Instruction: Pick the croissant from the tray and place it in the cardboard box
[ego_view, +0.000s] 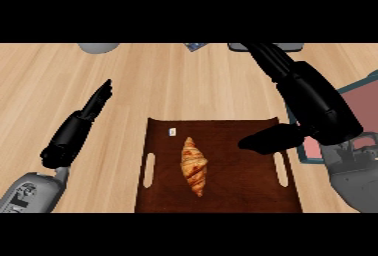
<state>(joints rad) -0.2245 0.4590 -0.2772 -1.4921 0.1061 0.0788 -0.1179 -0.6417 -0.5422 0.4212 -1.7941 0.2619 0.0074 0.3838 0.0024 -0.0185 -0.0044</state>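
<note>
Lying lengthwise near the middle of the dark tray (221, 200), the croissant (194, 166) points away from the robot. The right hand (272, 140) hovers just to its right, fingers nearly straight and holding nothing, nearer than the straight-fingered left hand (96, 102) over the tabletop (170, 80).

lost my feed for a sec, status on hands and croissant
Left hand open, held above the counter left of the tray. Right hand raised beyond the tray, fingers unclear. Croissant lies untouched mid-tray. Nothing on top of it.
</note>
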